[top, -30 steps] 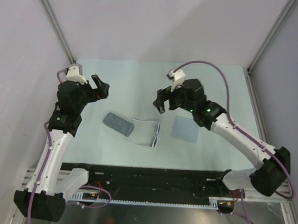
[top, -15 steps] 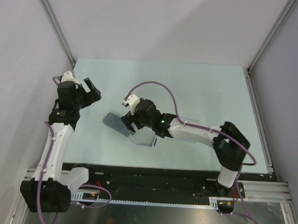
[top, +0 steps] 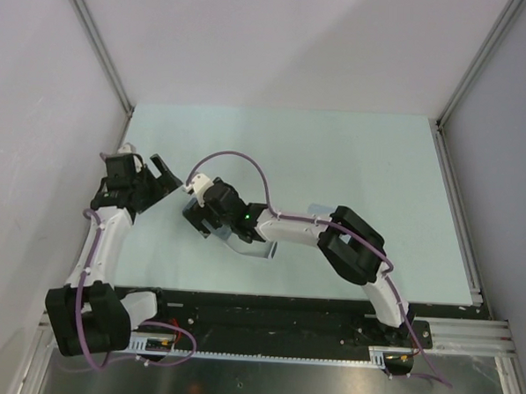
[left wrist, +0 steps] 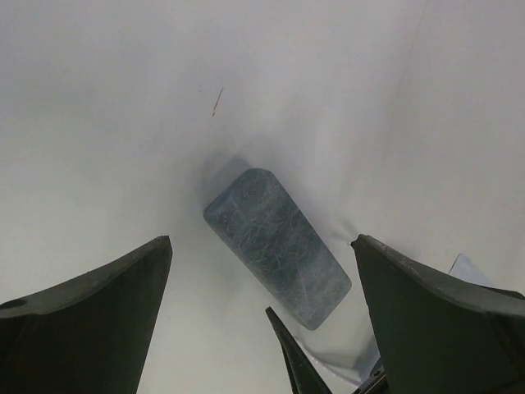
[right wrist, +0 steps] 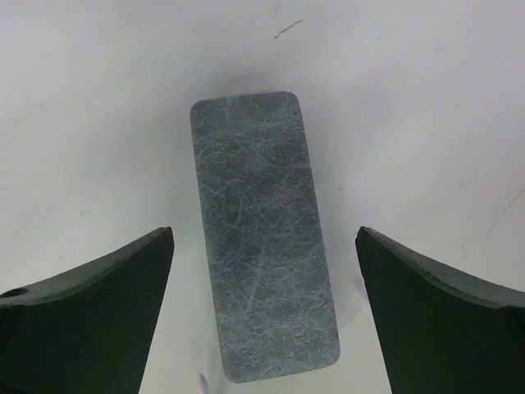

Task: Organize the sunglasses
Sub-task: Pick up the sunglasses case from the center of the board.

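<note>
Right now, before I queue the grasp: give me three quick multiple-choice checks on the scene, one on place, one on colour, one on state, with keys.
1. In the right wrist view, where is the case relative to the fingers of the right gripper?
A. between them
B. outside both
C. out of view

2. What colour is the case?
A. white
B. red
C. grey

3. What state is the right gripper in?
A. shut on the case
B. open, holding nothing
C. shut, empty

Answers:
1 A: the case lies in the gap between the two fingers.
2 C: its textured top is grey in both wrist views.
3 B: the fingers stand wide apart, clear of the case's long sides.
</note>
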Controlling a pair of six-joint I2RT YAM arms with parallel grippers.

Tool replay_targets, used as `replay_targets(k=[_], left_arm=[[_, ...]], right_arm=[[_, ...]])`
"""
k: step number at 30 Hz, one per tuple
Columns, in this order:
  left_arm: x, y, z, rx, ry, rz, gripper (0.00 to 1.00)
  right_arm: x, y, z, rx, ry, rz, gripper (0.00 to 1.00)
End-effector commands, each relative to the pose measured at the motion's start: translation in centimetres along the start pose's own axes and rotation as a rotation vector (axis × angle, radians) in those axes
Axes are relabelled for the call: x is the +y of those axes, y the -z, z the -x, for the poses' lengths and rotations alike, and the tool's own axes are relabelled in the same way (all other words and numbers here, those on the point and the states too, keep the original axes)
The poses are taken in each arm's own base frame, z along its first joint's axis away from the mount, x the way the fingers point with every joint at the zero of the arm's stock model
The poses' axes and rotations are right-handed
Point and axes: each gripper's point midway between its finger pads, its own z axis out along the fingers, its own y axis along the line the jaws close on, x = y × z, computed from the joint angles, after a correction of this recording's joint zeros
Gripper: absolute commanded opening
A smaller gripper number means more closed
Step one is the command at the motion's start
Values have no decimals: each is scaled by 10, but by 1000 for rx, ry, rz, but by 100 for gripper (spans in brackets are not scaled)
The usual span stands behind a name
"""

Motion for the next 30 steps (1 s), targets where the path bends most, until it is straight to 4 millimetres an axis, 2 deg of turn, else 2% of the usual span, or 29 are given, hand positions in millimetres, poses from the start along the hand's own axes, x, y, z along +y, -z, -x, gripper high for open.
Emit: replay_targets(k=[1,4,5,8,10,16,22,25,26,29,30], left_arm=[[1,7,16,-64,54,6,100],[14,11,22,-108,92,58,100],[25,12,26,-133,107,102,100],[35,18,34,-184,138,143,100],[38,21,36,-199,148,151,100],[44,22,33,-204,166,164,100],[43,25,36,-219,155,159,100],[43,26,36,-221,156,159,100],[43,26,35,-219,155,159,100],[44,26,33,-216,155,159,100],[43,26,33,-214,153,154,100]], right_arm=[[-2,-8,10,-22,2,-16,99],[0,-11,-2,13,11,-11,98],[0,-12,-6,25,16,-14,97],[1,-12,-12,38,30,-11,96],[1,-13,-27,85,45,-8,96],[-2,-22,-39,118,52,-12,91],[-2,-26,-48,152,8,64,78],[-6,-26,-46,154,0,69,63],[-6,-26,-46,157,-2,69,53],[-8,-22,-40,147,-6,55,31],[-8,-19,-35,139,-10,55,30]])
